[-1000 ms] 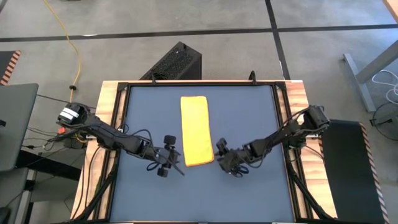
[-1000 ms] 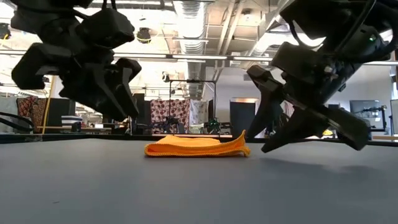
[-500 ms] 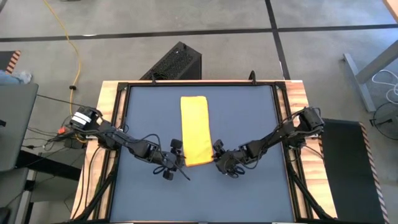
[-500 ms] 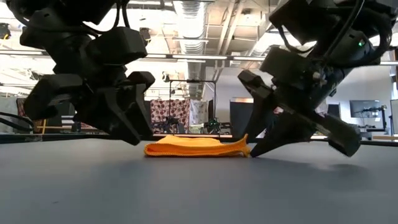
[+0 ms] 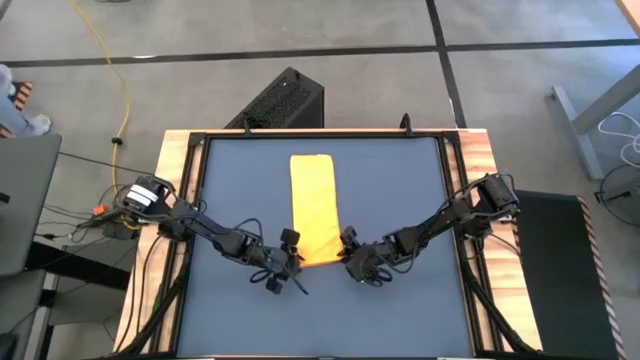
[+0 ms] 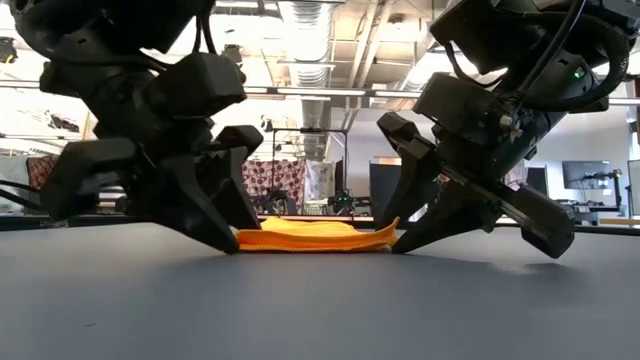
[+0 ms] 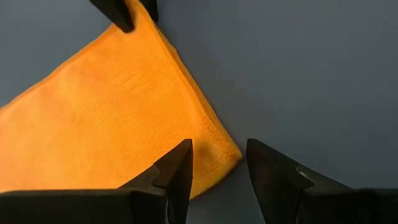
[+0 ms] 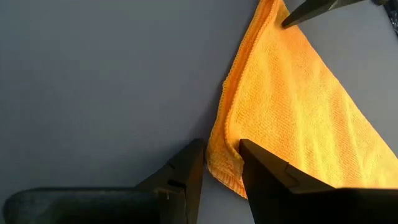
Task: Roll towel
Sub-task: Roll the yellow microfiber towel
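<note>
The towel (image 5: 315, 208) is laid flat as a long folded strip down the middle of the dark blue table (image 5: 400, 180), and its near end is flanked by both arms.

At the near left corner, the left gripper (image 5: 289, 258) is set low with its fingers spread, and the corner is seen between them in the left wrist view (image 7: 214, 155). Nothing is pinched there yet. If the fingers are closed too shallowly, only the top layer may be caught and the fold may be peeled open instead of being rolled.

At the near right corner, the right gripper (image 5: 349, 256) is brought in tighter: the towel's hem (image 8: 224, 165) is straddled by narrowly parted fingers, but a firm pinch cannot be confirmed. That corner may be lost if the edge is only brushed.

If the two corners are lifted unevenly, the roll may be started crooked, or the whole strip may be dragged along the table.
</note>
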You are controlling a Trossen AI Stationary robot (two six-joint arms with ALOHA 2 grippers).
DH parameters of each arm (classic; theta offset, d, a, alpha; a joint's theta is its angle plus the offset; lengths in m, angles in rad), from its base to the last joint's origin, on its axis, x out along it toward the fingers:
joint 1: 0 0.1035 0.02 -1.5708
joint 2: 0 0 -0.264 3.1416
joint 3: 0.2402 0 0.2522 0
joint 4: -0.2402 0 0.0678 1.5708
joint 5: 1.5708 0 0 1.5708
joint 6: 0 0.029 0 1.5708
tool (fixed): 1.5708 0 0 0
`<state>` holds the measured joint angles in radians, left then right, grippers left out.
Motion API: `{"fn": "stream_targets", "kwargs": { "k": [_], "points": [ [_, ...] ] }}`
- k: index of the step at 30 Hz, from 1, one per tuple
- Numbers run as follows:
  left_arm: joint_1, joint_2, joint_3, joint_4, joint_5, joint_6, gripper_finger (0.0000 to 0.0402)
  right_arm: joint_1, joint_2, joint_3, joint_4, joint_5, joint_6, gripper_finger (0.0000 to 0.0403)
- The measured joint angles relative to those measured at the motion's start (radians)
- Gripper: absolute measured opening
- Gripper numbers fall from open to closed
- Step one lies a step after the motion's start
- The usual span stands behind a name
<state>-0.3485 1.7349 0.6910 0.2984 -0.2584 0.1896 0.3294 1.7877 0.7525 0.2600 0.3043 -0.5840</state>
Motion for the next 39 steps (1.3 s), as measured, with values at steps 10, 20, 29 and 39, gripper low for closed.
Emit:
{"fn": "stream_targets", "kwargs": {
  "k": [10,20,29,39],
  "points": [
    [0.014,0.015,0.014,-0.011,0.004,0.001,0.0137,-0.003,0.0,0.0,-0.018,-0.013,0.076,0.0086],
    [0.032,0.015,0.014,-0.035,0.05,-0.058,0.0038,-0.016,0.001,-0.001,-0.02,-0.023,0.141,0.0012],
    [0.085,-0.015,0.013,-0.085,0.185,-0.252,0.0001,-0.101,-0.074,-0.003,-0.079,-0.178,0.337,0.0019],
    [0.147,-0.027,-0.062,0.065,0.452,-0.491,0.0,-0.217,-0.099,-0.002,-0.11,-0.628,0.753,0.0016]
  ]
}}
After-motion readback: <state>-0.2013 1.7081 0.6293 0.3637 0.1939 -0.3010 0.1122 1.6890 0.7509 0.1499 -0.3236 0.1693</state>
